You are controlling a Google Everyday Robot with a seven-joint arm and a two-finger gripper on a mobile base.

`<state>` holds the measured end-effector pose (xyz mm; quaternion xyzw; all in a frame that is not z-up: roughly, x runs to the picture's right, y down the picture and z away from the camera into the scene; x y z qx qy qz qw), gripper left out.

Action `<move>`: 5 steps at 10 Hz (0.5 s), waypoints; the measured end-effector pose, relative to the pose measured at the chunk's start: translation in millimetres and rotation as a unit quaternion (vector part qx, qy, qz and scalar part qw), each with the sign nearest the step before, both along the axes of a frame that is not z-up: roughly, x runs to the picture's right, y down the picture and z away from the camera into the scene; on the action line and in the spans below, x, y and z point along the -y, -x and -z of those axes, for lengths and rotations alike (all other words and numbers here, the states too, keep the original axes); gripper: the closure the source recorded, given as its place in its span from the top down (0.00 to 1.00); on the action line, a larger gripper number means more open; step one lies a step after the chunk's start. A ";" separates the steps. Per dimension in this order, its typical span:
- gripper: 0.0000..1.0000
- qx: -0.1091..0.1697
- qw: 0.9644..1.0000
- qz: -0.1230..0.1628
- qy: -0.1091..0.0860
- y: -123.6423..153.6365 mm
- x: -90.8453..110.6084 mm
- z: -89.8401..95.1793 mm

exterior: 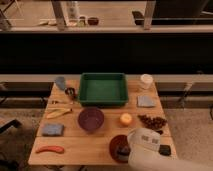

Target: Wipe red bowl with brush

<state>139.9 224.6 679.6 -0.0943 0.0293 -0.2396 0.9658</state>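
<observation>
Wooden table [100, 148] bearing a green tray [103, 89] at the rear centre, flanked by a grey-blue cup [60, 82] on the left and a white container [146, 81] on the right. Left side: banana [58, 113], blue-grey cloth [52, 130] and red-orange elongated item [49, 149]. Centre and right: purple bowl [91, 119], orange round fruit [125, 119], dark brown cluster [152, 121], grey pad [146, 101].
</observation>
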 end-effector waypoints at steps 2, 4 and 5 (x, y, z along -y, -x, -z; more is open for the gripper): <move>0.00 0.003 1.000 0.000 0.011 7.5 3.7 -9.1; 0.00 0.013 1.000 -0.010 0.025 13.1 11.8 -18.4; 0.00 0.015 0.999 -0.018 0.028 12.7 15.6 -21.4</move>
